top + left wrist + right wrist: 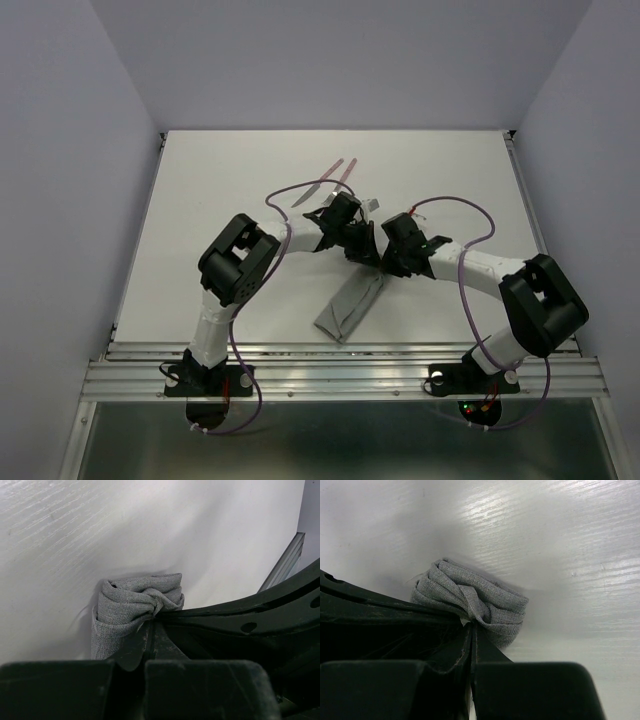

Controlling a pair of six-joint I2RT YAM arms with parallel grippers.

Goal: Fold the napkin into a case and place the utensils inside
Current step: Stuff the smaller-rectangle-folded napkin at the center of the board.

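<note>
1. Near edge. Both arm bases are bolted to an aluminium rail (340, 368) along the near edge of the table (200, 200). A purple cable (290, 188) arcs over each arm.

2. Tools. The arms reach inward and meet near the table centre. The left gripper (151, 622) has its jaws pressed together on a bunched end of the napkin (135, 600). The right gripper (471, 625) is likewise clamped on the same bunch, from the opposite side. The two grippers sit just beside each other.

3. Task item. The grey cloth runs as a narrow, long strip on a diagonal between the arms, its near end lying flat on the table. Its far end is gathered into creased folds at the fingertips. Whether that end is clear of the surface cannot be told.

4. Obstructions. In the top view the gripper bodies cover the pinched end. In each wrist view the other arm's dark finger crosses the frame next to the cloth.

5. Other items. The utensils (330, 180) lie side by side, roughly parallel, beyond the left gripper and apart from the napkin. Pinkish handles are visible. Which is knife and which is fork is too small to tell.

6. Surface and room. The table is white and glossy with faint streaks. Plain pale walls (90, 120) enclose it on three sides.
</note>
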